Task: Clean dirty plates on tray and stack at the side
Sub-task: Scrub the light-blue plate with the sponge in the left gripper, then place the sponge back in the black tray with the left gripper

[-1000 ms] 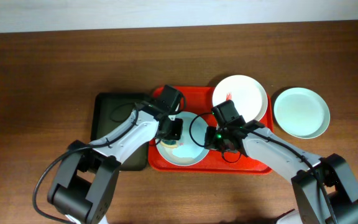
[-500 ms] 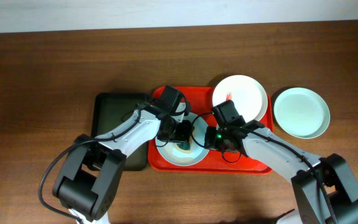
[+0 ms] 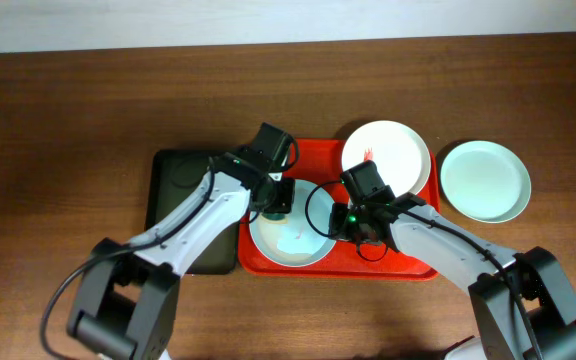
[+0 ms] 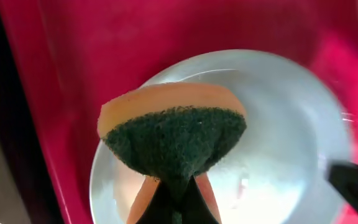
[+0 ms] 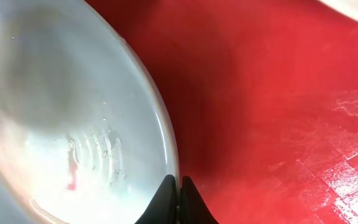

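Note:
A pale mint-green plate [image 3: 293, 240] lies on the red tray [image 3: 313, 155], wet, with a faint red smear [image 5: 72, 184] left in it. My left gripper [image 3: 276, 196] is shut on a green-and-orange sponge [image 4: 174, 134] and holds it above the plate's far left part [image 4: 278, 143]. My right gripper [image 3: 343, 222] is shut on the plate's right rim [image 5: 169, 155]. A white plate [image 3: 388, 155] with a red smear lies at the tray's back right. A second mint-green plate [image 3: 484, 180] sits on the table right of the tray.
A dark green tray [image 3: 183, 205] lies left of the red tray, under my left arm. The wooden table [image 3: 68, 150] stretches out on both sides. The red tray floor [image 5: 278, 112] is wet near my right gripper.
My left gripper has lifted the sponge off the plate's middle and pulled back toward the plate's far left. The right gripper has stayed on the rim.

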`<state>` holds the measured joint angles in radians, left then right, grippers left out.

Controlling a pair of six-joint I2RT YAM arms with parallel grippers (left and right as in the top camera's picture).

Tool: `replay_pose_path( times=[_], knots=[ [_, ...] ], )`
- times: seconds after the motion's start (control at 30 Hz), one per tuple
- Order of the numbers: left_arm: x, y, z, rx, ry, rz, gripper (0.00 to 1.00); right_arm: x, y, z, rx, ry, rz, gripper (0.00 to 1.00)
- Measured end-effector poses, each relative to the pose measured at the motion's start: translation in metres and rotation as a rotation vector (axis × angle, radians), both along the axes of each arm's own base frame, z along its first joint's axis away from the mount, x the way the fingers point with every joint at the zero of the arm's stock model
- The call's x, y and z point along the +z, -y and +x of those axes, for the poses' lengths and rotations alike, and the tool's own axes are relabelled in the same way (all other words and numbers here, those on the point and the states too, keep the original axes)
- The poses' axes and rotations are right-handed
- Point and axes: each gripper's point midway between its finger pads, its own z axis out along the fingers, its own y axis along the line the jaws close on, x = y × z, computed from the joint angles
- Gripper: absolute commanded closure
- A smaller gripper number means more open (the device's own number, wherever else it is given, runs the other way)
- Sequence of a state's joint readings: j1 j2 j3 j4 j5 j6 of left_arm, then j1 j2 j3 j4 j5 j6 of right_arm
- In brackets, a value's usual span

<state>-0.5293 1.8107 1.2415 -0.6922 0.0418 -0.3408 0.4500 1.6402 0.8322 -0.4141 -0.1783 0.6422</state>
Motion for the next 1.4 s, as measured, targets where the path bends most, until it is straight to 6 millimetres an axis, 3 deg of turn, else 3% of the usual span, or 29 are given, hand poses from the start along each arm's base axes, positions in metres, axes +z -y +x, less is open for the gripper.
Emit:
replay_pose_path(
  times=[0.13,0.23,0.4,0.5,0.6,0.7,0.77,0.9,0.93,0.97,1.0,1.13,1.23,1.4],
  knots=[
    [-0.043,-0.006,-0.005,0.004,-0.083,0.067,1.0,0.0,0.0,0.0,0.0,0.0,0.0,0.96],
    [-0.043,0.0,-0.008,-0.005,-0.109,0.022,1.0,0.0,0.0,0.0,0.0,-0.001,-0.001,0.96],
    [-0.037,0.037,-0.037,-0.133,-0.256,-0.208,1.0,0.0,0.0,0.0,0.0,-0.001,-0.001,0.96],
    [-0.024,0.038,-0.042,-0.149,-0.315,-0.263,1.0,0.0,0.0,0.0,0.0,0.0,0.0,0.96],
    [0.007,0.007,-0.024,-0.089,-0.232,-0.212,1.0,0.0,0.0,0.0,0.0,-0.001,0.0,0.96],
    [0.058,-0.031,-0.012,-0.021,-0.08,-0.127,1.0,0.0,0.0,0.0,0.0,0.0,0.0,0.96],
    [0.075,-0.058,-0.009,0.031,-0.021,-0.046,1.0,0.0,0.0,0.0,0.0,0.0,0.0,0.96],
    [0.068,-0.105,0.003,0.14,-0.008,0.083,1.0,0.0,0.0,0.0,0.0,0.0,0.0,0.93],
    [0.064,-0.113,0.005,0.16,-0.014,0.103,1.0,0.0,0.0,0.0,0.0,0.0,0.0,0.79],
    [0.059,-0.117,0.006,0.167,-0.026,0.116,1.0,0.0,0.0,0.0,0.001,0.0,0.0,0.73],
    [0.052,-0.118,0.006,0.171,-0.042,0.128,1.0,0.0,0.0,0.0,0.004,0.002,-0.001,0.63],
    [0.008,-0.119,0.009,0.167,-0.132,0.164,1.0,0.0,0.0,0.0,0.009,0.002,-0.001,0.46],
    [-0.008,-0.118,0.012,0.165,-0.154,0.172,1.0,0.0,0.0,0.0,0.011,0.003,-0.002,0.42],
    [-0.016,-0.117,0.014,0.117,-0.159,0.184,1.0,0.001,0.004,-0.011,0.043,-0.041,-0.027,0.4]
  ],
)
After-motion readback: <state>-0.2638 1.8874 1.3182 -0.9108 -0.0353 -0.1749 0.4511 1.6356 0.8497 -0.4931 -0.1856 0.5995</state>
